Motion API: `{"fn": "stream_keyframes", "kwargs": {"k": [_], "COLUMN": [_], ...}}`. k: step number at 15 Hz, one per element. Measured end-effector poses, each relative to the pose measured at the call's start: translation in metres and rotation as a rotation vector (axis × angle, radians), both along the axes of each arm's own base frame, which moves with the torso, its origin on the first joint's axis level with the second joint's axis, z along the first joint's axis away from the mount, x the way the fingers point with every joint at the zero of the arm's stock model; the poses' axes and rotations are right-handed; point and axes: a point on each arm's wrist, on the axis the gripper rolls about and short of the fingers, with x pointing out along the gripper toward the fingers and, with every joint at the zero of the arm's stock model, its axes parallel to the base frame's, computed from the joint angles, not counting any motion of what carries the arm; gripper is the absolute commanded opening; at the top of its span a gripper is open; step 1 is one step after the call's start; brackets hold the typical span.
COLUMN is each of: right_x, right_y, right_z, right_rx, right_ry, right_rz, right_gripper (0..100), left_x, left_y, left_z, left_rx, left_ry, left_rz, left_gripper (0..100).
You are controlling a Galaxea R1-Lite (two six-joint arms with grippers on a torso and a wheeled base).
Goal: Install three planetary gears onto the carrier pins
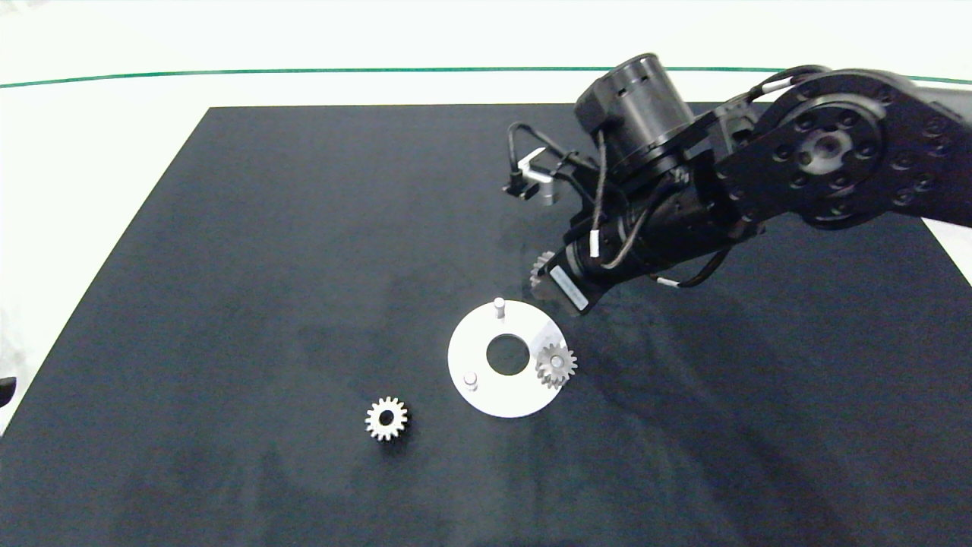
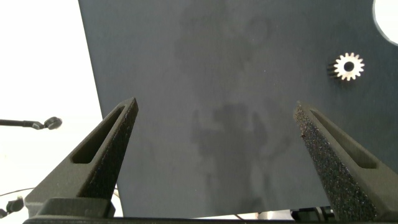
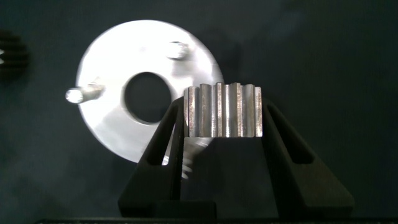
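Note:
The white disc [image 1: 486,395] lies mid-table with two bare carrier pins [image 1: 499,305] [image 1: 471,377]. One planetary gear [image 1: 556,365] sits at the disc's right rim, where the third pin stands. A second gear [image 1: 386,418] lies flat on the mat to the disc's lower left. My right gripper [image 3: 224,112] is shut on the third gear [image 3: 224,111], held on edge just beyond the disc's far right side; that gear [image 1: 541,267] peeks out from under the wrist in the head view. My left gripper [image 2: 216,106] hangs open over the mat's left edge, holding nothing.
A black mat [image 1: 266,266] covers the white table [image 1: 91,190]. The right arm [image 1: 759,167] reaches in from the right above the mat. In the left wrist view the loose gear [image 2: 348,66] and a sliver of the disc [image 2: 388,15] show far off.

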Motion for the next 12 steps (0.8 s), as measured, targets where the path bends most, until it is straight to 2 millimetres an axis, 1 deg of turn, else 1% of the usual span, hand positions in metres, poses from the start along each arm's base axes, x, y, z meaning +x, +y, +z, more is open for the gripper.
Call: {"fn": "stream_keyframes", "kwargs": {"k": [1, 2, 4, 7, 10, 12], "right_x": [0.001, 0.002, 0.003, 0.001, -0.003, -0.006], "right_y": [-0.013, -0.024, -0.040, -0.051, -0.056, -0.058], "right_z": [0.010, 0.014, 0.009, -0.009, -0.027, -0.033], "right_rx": [0.018, 0.025, 0.019, 0.017, 0.010, -0.003], "right_ry": [-0.020, -0.024, -0.008, -0.006, -0.003, 0.011], "right_rz": [-0.028, -0.052, -0.085, -0.107, -0.118, -0.119], "right_gripper": [0, 0, 0, 0, 0, 0], "left_x": [0.000, -0.001, -0.001, -0.001, -0.002, -0.002], "left_y": [0.000, 0.000, 0.000, 0.000, 0.000, 0.000], "left_z": [0.000, 0.000, 0.000, 0.000, -0.001, -0.001], "left_rx": [0.000, 0.000, 0.000, -0.001, 0.003, 0.006], "left_ry": [-0.001, -0.002, -0.003, -0.004, 0.004, 0.004], "left_rz": [0.000, 0.000, 0.000, -0.001, -0.003, -0.004], "left_gripper": [100, 100, 100, 100, 100, 100]}}
